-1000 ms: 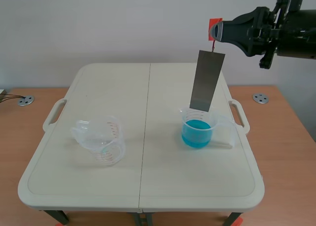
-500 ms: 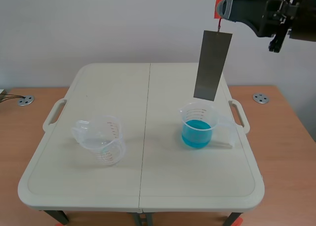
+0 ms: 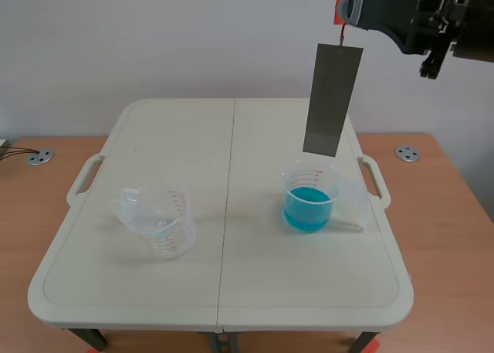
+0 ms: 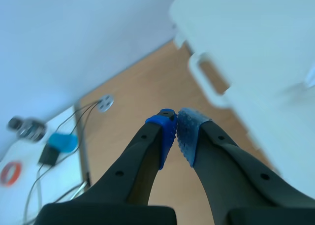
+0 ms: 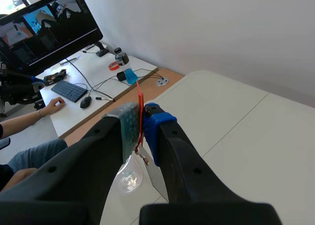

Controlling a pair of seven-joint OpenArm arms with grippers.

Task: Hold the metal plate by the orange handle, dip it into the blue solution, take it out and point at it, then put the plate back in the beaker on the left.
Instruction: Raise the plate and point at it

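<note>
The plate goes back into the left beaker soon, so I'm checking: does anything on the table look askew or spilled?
The empty clear beaker on the left seems to lean, its rim offset from its base, unlike the upright beaker of blue solution. No spill shows.

Thick black fingers (image 4: 132, 162) with round recesses are seen on the left gripper (image 4: 176, 130), tipped with blue dotted pads (image 4: 165, 132); on the right gripper (image 5: 141, 122) they are grey-green and blue.
</note>
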